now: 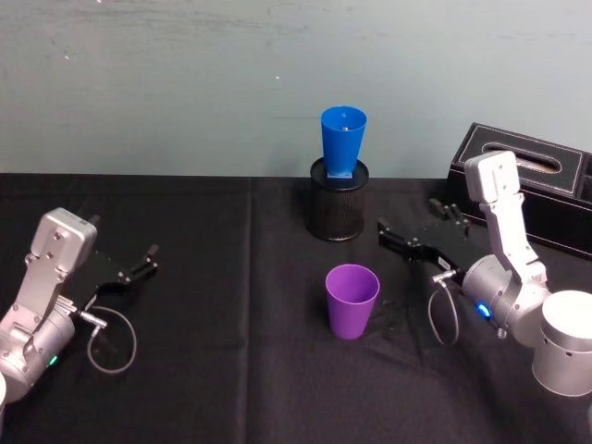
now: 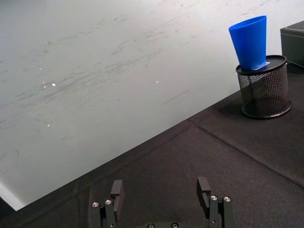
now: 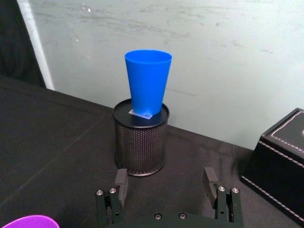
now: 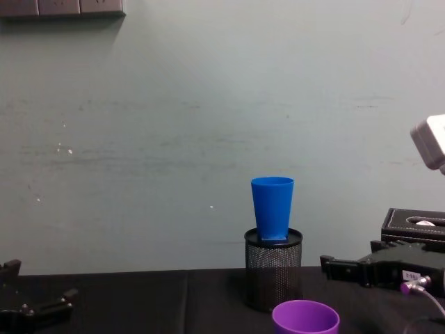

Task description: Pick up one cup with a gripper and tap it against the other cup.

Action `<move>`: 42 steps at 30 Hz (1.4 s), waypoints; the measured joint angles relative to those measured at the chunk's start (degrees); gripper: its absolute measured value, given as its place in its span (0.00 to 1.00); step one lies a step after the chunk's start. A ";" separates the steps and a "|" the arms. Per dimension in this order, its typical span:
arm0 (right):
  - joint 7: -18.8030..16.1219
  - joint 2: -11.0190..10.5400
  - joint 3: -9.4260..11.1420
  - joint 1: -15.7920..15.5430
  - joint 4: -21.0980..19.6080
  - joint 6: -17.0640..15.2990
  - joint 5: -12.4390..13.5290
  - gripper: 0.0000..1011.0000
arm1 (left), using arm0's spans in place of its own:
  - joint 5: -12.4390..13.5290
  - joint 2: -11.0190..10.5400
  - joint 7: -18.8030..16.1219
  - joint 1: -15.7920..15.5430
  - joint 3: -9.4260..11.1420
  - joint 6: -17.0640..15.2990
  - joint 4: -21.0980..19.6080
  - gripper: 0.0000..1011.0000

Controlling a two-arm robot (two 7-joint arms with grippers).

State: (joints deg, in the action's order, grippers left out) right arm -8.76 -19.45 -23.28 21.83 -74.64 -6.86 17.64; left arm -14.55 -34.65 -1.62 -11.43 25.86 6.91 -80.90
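**A:** Nearest you in the head view is the purple cup (image 1: 352,301), upright on the black cloth (image 1: 231,370), mouth up, long axis vertical. Everything turns on which way it lies from your working pincer.

**B:** And which way is that?

**A:** The right gripper (image 1: 392,234) sits just beyond the cup and to its right, fingers pointing leftward across the table. The cup is to the left of the fingertips and nearer the robot's body, close but apart. In the right wrist view you see only a sliver of its purple rim (image 3: 29,222) at the frame's edge, so the gripper isn't lined up on it yet.

**B:** Fingers?

**A:** Spread apart, holding nothing. The left gripper (image 1: 141,265) is also spread and empty, well apart from the cup on the far left of the cloth. I judge your right arm the nearer one by a clear margin.

**B:** The target?

**A:** The blue cup (image 1: 343,141) stands upright on top of the black mesh pen holder (image 1: 338,200), straight behind the purple cup, against the wall. It sits raised, so you'll probably need to lift the purple cup before tapping.

**B:** Any writing?

**A:** Nothing you can read. There's a small pale label under the blue cup's base and a white tag on the right gripper, both too small to make out. The black stitched box (image 1: 546,190) at right shows no lettering.
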 joint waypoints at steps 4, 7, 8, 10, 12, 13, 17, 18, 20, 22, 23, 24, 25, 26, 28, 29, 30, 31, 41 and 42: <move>0.31 -0.04 0.01 -0.07 -0.31 -0.11 0.00 0.99 | 0.00 0.00 0.00 0.00 0.00 0.00 0.00 1.00; 0.50 -0.05 0.02 -0.11 -0.43 -0.23 -0.03 0.99 | 0.00 0.00 0.00 0.00 0.00 0.00 0.00 1.00; 0.60 -0.06 0.02 -0.14 -0.53 -0.31 -0.05 0.99 | 0.00 0.00 0.00 0.00 0.00 0.00 0.00 1.00; 0.81 -0.07 0.04 -0.18 -0.66 -0.42 -0.07 0.99 | 0.00 0.00 0.00 0.00 0.00 0.00 0.00 1.00; 0.88 -0.07 0.04 -0.21 -0.72 -0.48 -0.08 0.99 | 0.00 0.00 0.00 0.00 0.00 0.00 0.00 1.00; 0.91 -0.07 0.05 -0.22 -0.74 -0.49 -0.09 0.99 | 0.00 0.00 0.00 0.00 0.00 0.00 0.00 1.00; 1.11 -0.10 0.08 -0.28 -0.86 -0.59 -0.13 0.99 | 0.00 0.00 0.00 0.00 0.00 0.00 0.00 1.00; 1.18 -0.10 0.08 -0.29 -0.87 -0.61 -0.14 0.99 | 0.00 0.00 0.00 0.00 0.00 0.00 0.00 1.00; 1.26 -0.11 0.09 -0.30 -0.91 -0.67 -0.16 0.99 | 0.00 0.00 0.00 0.00 0.00 0.00 0.00 1.00; 1.30 -0.12 0.10 -0.31 -0.96 -0.71 -0.18 0.99 | 0.00 0.00 0.00 0.00 0.00 0.00 0.00 1.00; 1.31 -0.12 0.10 -0.31 -0.98 -0.72 -0.19 0.99 | 0.00 0.00 0.00 0.00 0.00 0.00 0.00 1.00; 1.33 -0.13 0.11 -0.32 -1.00 -0.73 -0.19 0.99 | 0.00 0.00 0.00 0.00 0.00 0.00 0.00 1.00; 1.34 -0.13 0.11 -0.32 -1.01 -0.74 -0.20 0.99 | 0.00 0.00 0.00 0.00 0.00 0.00 0.00 1.00; 1.37 -0.14 0.11 -0.33 -1.02 -0.75 -0.21 0.99 | 0.00 0.00 0.00 0.00 0.00 0.00 0.00 1.00; 1.39 -0.15 0.11 -0.33 -1.05 -0.77 -0.23 0.99 | 0.00 0.00 0.00 0.00 0.00 0.00 0.00 1.00; 1.41 -0.15 0.11 -0.34 -1.06 -0.78 -0.24 0.99 | 0.00 0.00 0.00 0.00 0.00 0.00 0.00 1.00; 1.42 -0.15 0.11 -0.35 -1.06 -0.78 -0.25 0.99 | 0.00 0.00 0.00 0.00 0.00 0.00 0.00 1.00; 1.44 -0.15 0.11 -0.35 -1.06 -0.79 -0.25 0.99 | 0.00 0.00 0.00 0.00 0.00 0.00 0.00 1.00; 1.55 -0.15 0.11 -0.39 -1.12 -0.87 -0.26 0.99 | 0.00 0.00 0.00 0.00 0.00 0.00 0.00 1.00; 1.56 -0.16 0.11 -0.39 -1.13 -0.87 -0.25 0.99 | 0.00 0.00 0.00 0.00 0.00 0.00 0.00 1.00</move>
State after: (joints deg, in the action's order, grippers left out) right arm -7.20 -19.60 -23.17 21.43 -75.76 -7.73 17.39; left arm -14.55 -34.65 -1.62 -11.43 25.86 6.91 -80.90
